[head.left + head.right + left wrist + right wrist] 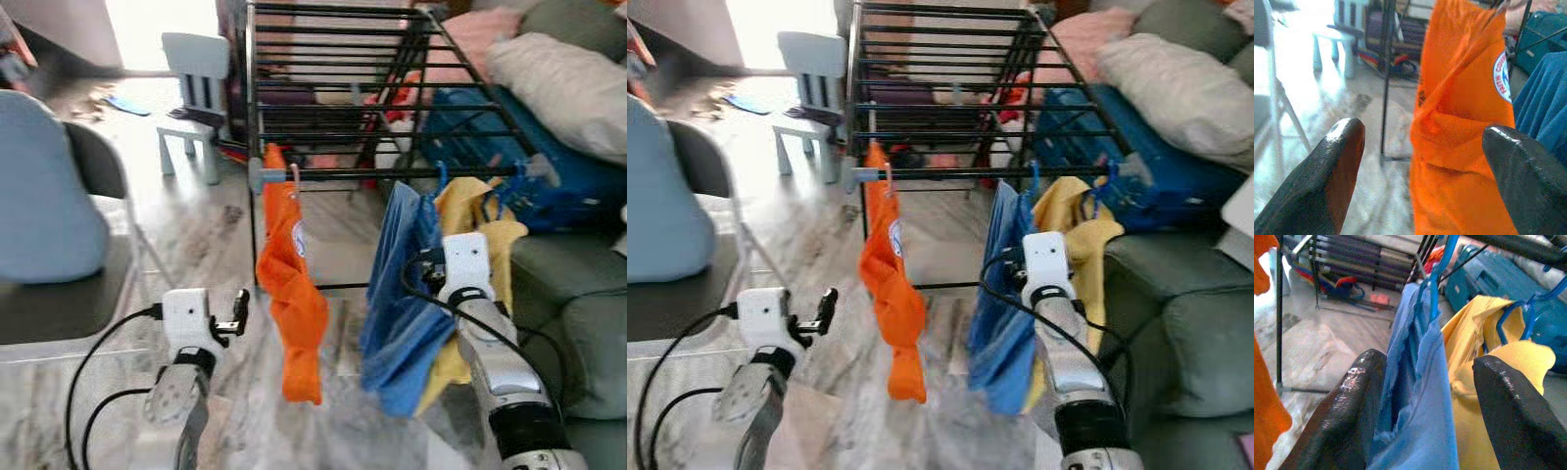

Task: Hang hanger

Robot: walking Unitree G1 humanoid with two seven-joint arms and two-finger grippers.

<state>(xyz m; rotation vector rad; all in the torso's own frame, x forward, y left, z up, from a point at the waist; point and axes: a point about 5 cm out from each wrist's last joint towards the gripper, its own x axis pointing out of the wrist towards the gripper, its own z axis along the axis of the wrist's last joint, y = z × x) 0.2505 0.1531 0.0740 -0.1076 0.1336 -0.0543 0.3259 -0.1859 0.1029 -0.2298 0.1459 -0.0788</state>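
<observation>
Three garments are up on the front rail of the black drying rack (343, 59): an orange shirt (292, 284) on a pale hanger (293, 177), a blue shirt (400, 294) on a blue hanger (1439, 269), and a yellow garment (480, 220) on another blue hanger (1520, 316). The right gripper (1422, 382) is raised close to the blue shirt, its black fingers (1359, 401) spread wide, the blue cloth hanging between them and the yellow garment just beyond the far finger; whether they touch the cloth I cannot tell. The left gripper (238, 315) sits lower and off to the side of the orange shirt, fingers (1327, 171) wide apart with nothing in them, the orange fabric straight ahead between the tips but apart from them. A grey sofa (578, 323) stands beside the right arm, a small pale chair (194, 88) beyond the left.
</observation>
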